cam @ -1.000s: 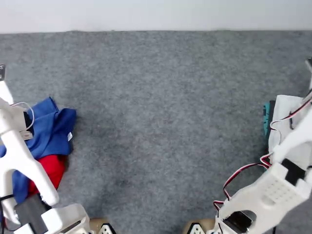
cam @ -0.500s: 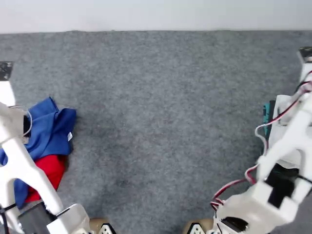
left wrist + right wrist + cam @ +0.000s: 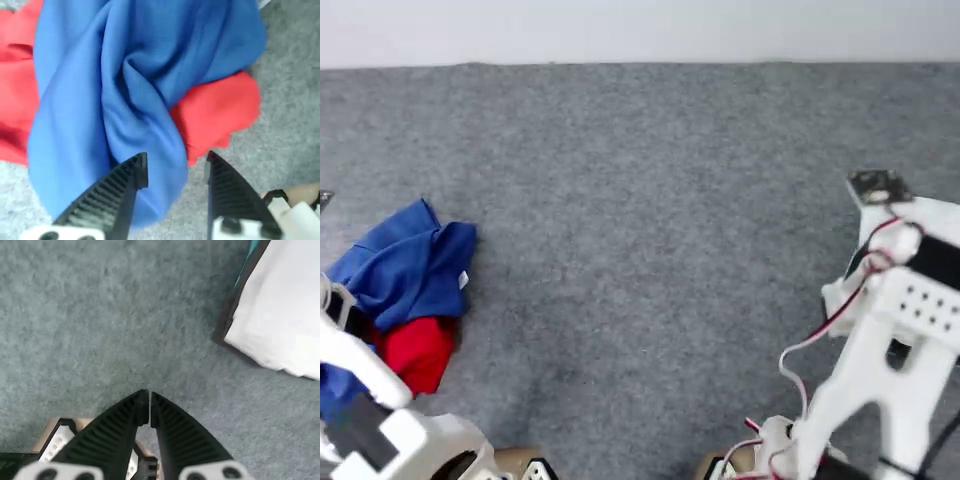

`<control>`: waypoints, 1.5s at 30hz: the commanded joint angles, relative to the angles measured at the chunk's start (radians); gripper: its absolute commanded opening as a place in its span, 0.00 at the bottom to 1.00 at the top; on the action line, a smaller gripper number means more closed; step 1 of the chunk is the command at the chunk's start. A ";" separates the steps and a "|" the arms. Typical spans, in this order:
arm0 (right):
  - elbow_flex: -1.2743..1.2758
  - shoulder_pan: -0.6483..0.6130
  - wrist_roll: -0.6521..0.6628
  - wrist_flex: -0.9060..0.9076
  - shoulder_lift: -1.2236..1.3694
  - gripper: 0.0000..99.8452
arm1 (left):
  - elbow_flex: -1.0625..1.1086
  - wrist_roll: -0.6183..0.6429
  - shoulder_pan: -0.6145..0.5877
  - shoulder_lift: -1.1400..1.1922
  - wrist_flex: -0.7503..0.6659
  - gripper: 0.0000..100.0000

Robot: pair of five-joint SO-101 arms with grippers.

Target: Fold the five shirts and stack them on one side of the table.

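A crumpled blue shirt (image 3: 408, 262) lies at the table's left edge, on top of a red shirt (image 3: 417, 352). In the left wrist view my left gripper (image 3: 176, 160) hangs open just above the blue shirt (image 3: 125, 85), with nothing between its fingers; the red shirt (image 3: 217, 112) sticks out from under the blue one. My right gripper (image 3: 149, 396) is shut and empty over bare grey table, beside a folded white shirt (image 3: 280, 310) stacked on a dark and a teal layer (image 3: 234, 307). The right arm (image 3: 895, 330) stands over that stack in the high view.
The grey felt table (image 3: 660, 220) stretches wide and bare between the two piles. A white wall (image 3: 640, 30) runs along its far edge. The left arm (image 3: 355, 365) stands at the near left corner.
The right arm has swung from the right edge inward and now covers the stack. The left arm has drawn back toward the near left corner, uncovering more of the blue shirt.
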 commanded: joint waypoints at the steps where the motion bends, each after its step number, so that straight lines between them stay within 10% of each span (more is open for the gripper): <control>1: 0.043 -0.005 -0.011 0.041 -0.111 0.01 | -0.004 -0.018 -0.003 0.069 -0.066 0.21; 15: 0.173 -0.004 -0.012 0.042 -0.308 0.01 | -0.012 -0.018 0.054 0.163 -0.201 0.01; 26: 0.176 -0.005 -0.089 0.042 -0.346 0.01 | -0.094 0.114 0.161 -0.279 -0.172 0.01; 45: 0.176 -0.004 -0.089 0.044 -0.346 0.01 | -0.145 0.442 0.832 -0.669 -0.305 0.01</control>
